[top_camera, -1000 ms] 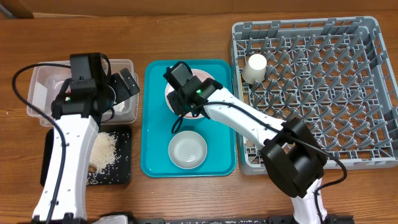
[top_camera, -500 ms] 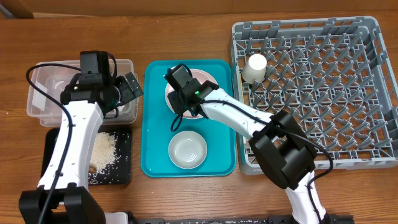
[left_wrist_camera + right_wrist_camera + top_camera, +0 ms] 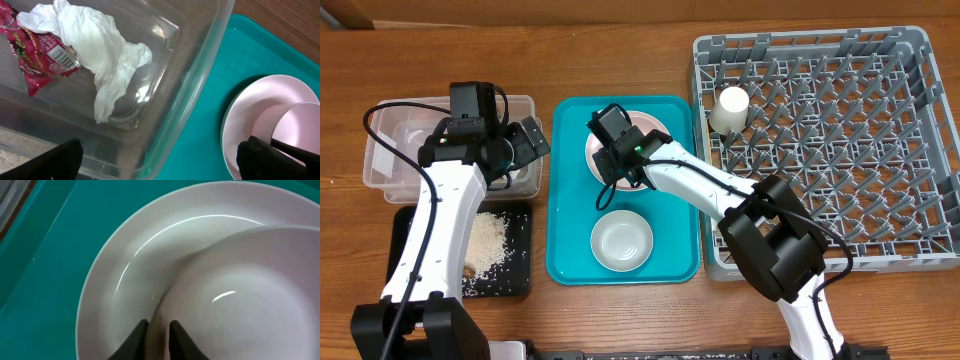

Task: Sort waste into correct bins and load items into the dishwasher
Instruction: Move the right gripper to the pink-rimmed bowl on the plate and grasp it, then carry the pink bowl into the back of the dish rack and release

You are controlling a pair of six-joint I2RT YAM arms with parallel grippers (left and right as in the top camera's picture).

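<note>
On the teal tray (image 3: 572, 200) a pale pinkish bowl (image 3: 240, 295) rests on the white plate (image 3: 125, 275). My right gripper (image 3: 159, 330) is shut on that bowl's near rim, one finger inside and one outside. In the overhead view the right gripper (image 3: 620, 165) covers most of the plate (image 3: 656, 128). A white bowl (image 3: 622, 241) sits at the tray's front. The white cup (image 3: 730, 108) stands in the grey dish rack (image 3: 920, 150). My left gripper (image 3: 165, 167) hangs open over the edge of the clear tub (image 3: 200, 85), which holds the red wrapper (image 3: 35, 55) and the white napkin (image 3: 100, 50).
The black tray (image 3: 515, 260) in front of the clear tub (image 3: 390, 150) holds scattered rice scraps (image 3: 485, 240). The dish rack's peg grid fills the right side of the table. Bare wood lies behind the tub and the tray.
My right gripper's jaws have narrowed onto the pinkish bowl's rim. The left arm shifted slightly down and right over the tub, then stayed still.
</note>
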